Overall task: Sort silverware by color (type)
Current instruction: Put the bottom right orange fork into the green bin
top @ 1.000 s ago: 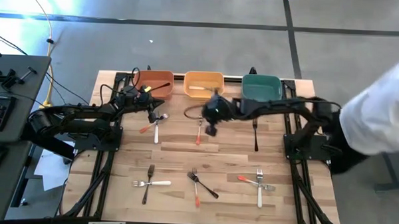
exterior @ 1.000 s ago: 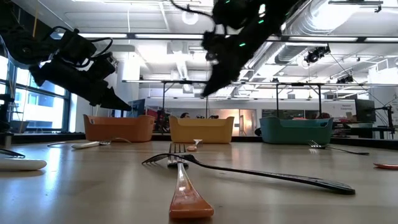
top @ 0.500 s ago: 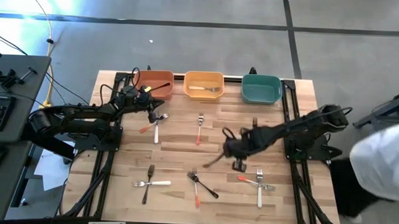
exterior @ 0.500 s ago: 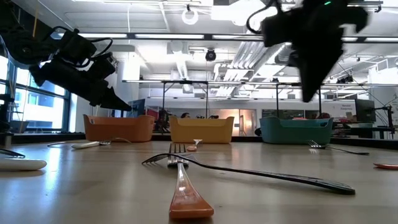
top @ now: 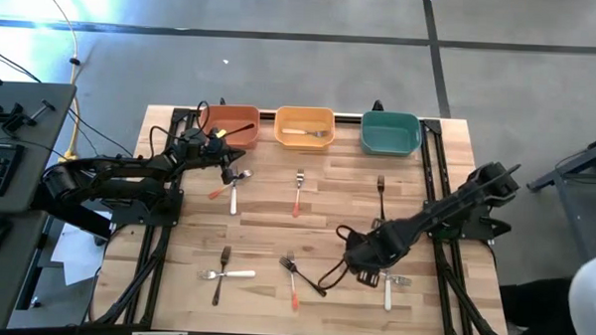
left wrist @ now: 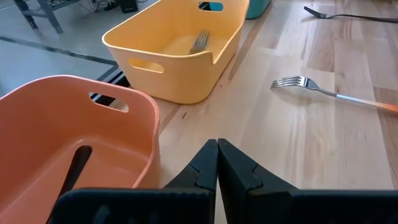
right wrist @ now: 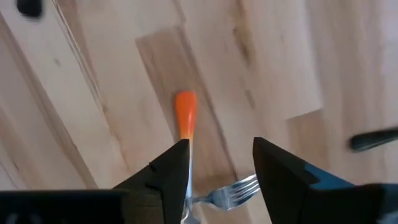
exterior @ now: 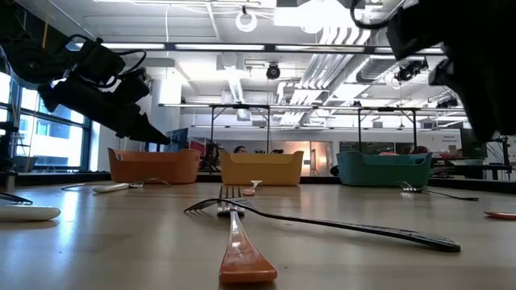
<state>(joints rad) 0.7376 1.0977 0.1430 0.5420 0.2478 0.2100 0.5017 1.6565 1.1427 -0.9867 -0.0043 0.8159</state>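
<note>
Forks lie scattered on the wooden table. At the near right a red-handled fork (right wrist: 185, 115) and a white fork (top: 387, 286) lie crossed. My right gripper (right wrist: 221, 168) hangs open just over them, fingers pointing down, the red handle showing beyond its fingers. Other forks: a red-handled one (top: 298, 192), a dark one (top: 381, 195), a white and red pair (top: 230, 188), a dark and white pair (top: 223, 272), and a dark and red pair (top: 296, 277). My left gripper (left wrist: 217, 158) is shut and holds nothing beside the reddish bin (top: 238, 126).
Three bins stand along the far edge: the reddish one with a dark fork (left wrist: 74, 171) inside, a yellow one (top: 304, 126) holding a fork (left wrist: 199, 40), and a green one (top: 391, 133). A person in white (top: 594, 297) stands off the table's near right corner.
My right gripper has swept from beside the yellow bin toward the table's near right and come down over the crossed red-handled and white forks. The person in white has moved away toward the near right.
</note>
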